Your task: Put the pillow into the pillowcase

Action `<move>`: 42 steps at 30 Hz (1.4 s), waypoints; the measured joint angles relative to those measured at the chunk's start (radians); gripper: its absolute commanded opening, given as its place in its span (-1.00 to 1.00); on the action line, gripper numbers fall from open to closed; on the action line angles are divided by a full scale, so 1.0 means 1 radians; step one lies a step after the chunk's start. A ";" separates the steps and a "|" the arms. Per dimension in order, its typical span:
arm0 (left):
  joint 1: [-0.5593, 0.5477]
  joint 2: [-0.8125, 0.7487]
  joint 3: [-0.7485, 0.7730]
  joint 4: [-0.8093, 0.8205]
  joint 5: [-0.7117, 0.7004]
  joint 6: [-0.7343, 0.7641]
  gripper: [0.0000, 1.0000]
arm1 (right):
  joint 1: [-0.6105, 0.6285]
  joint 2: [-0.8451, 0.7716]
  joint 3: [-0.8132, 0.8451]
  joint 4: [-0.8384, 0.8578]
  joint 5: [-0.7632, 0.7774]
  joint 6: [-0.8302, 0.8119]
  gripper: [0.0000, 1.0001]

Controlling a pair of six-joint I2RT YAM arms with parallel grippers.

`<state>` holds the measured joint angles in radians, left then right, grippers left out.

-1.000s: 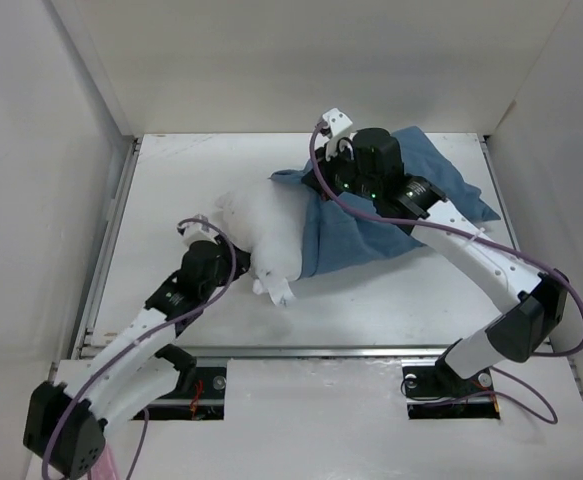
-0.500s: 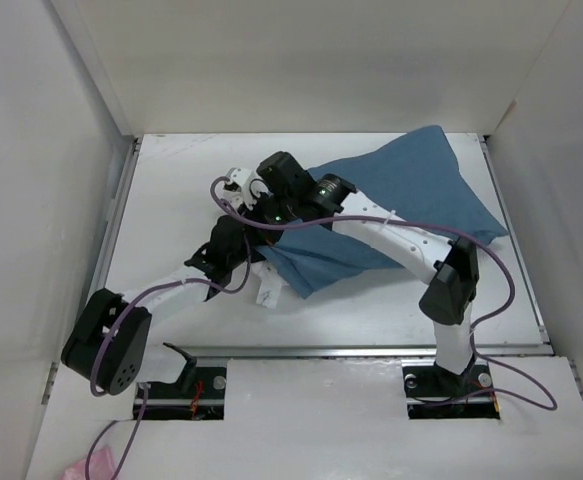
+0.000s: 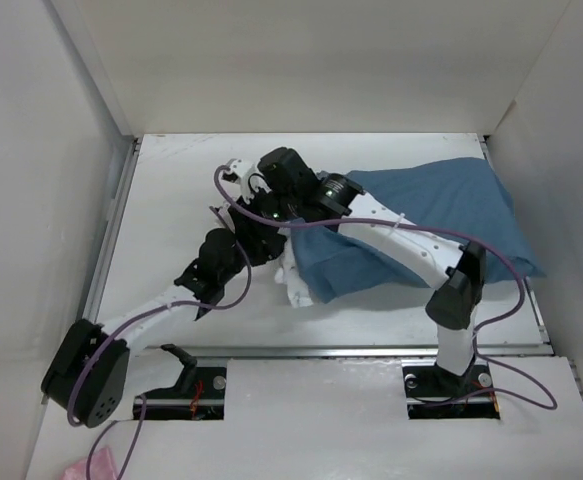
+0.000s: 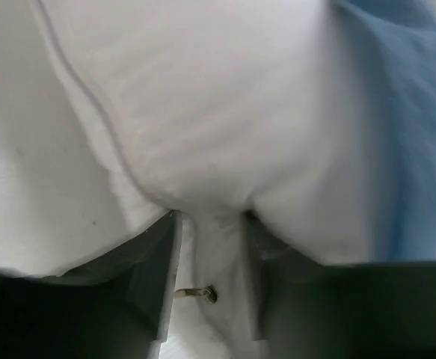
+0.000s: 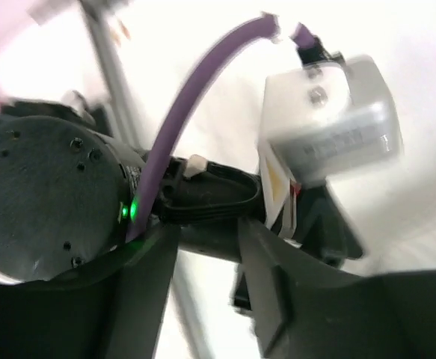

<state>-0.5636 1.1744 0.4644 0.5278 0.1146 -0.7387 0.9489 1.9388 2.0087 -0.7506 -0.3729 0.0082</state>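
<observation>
Well, the pillow [image 3: 296, 288] sits mostly inside the pillowcase [image 3: 441, 210], with one corner at its mouth. The left gripper [image 4: 210, 223] is open at that corner and could tug it out. The right gripper [image 5: 206, 239], parted and empty, may collide with it.

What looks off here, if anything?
The pillow is not fully in: a white corner pokes out of the pillowcase mouth. The right gripper hangs open close beside the left arm, whose left gripper is open at the pillow fabric; they look crowded.
</observation>
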 measured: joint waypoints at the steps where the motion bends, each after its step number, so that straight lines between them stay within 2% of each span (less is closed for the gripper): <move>1: -0.002 -0.036 0.000 -0.005 -0.013 -0.005 0.20 | 0.005 -0.023 -0.015 0.021 0.004 0.032 0.52; 3: -0.008 -0.122 0.001 -0.021 -0.081 -0.018 0.41 | 0.028 -0.097 -0.067 0.067 0.019 0.127 0.75; 5: 0.003 -0.228 0.008 -0.132 -0.161 -0.020 0.53 | 0.058 -0.212 -0.143 0.095 0.122 0.151 1.00; 10: -0.002 -0.440 0.011 -0.414 -0.286 -0.060 0.76 | 0.097 -0.481 -0.343 0.169 0.502 0.206 1.00; 15: 0.003 -0.480 0.032 -0.486 -0.340 -0.042 0.72 | 0.043 -0.625 -0.468 0.118 0.808 0.357 1.00; 20: 0.003 -0.235 0.219 -0.485 -0.323 0.044 0.72 | -0.096 -0.678 -0.600 0.024 0.948 0.541 1.00; 27: 0.005 0.215 0.643 -0.432 -0.191 0.204 0.70 | -0.375 -0.816 -0.899 -0.053 0.936 0.708 1.00; 28: 0.006 0.275 0.703 -0.421 -0.168 0.222 0.65 | -0.397 -0.837 -0.927 -0.061 0.930 0.718 1.00; 31: 0.008 0.430 0.827 -0.399 -0.090 0.265 0.25 | -0.436 -0.869 -0.967 -0.049 0.919 0.732 1.00; 33: 0.009 0.517 0.866 -0.391 -0.032 0.283 -0.08 | -0.450 -0.866 -0.980 -0.012 0.905 0.726 1.00; 34: 0.009 0.556 0.874 -0.386 0.002 0.291 -0.45 | -0.452 -0.858 -0.984 0.011 0.898 0.719 1.00; 36: 0.007 0.621 0.877 -0.382 0.063 0.299 -1.00 | -0.460 -0.827 -0.988 0.062 0.880 0.697 1.00; 39: 0.003 0.678 0.853 -0.326 0.159 0.310 -1.00 | -0.466 -0.762 -0.991 0.132 0.861 0.658 1.00; 42: 0.006 0.636 0.723 -0.191 0.210 0.295 -1.00 | -0.472 -0.700 -0.990 0.174 0.850 0.617 1.00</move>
<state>-0.5579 1.8107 1.1870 0.3370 0.3248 -0.4438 0.4767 1.2392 1.0183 -0.5766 0.4767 0.6254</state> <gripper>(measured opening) 0.003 0.999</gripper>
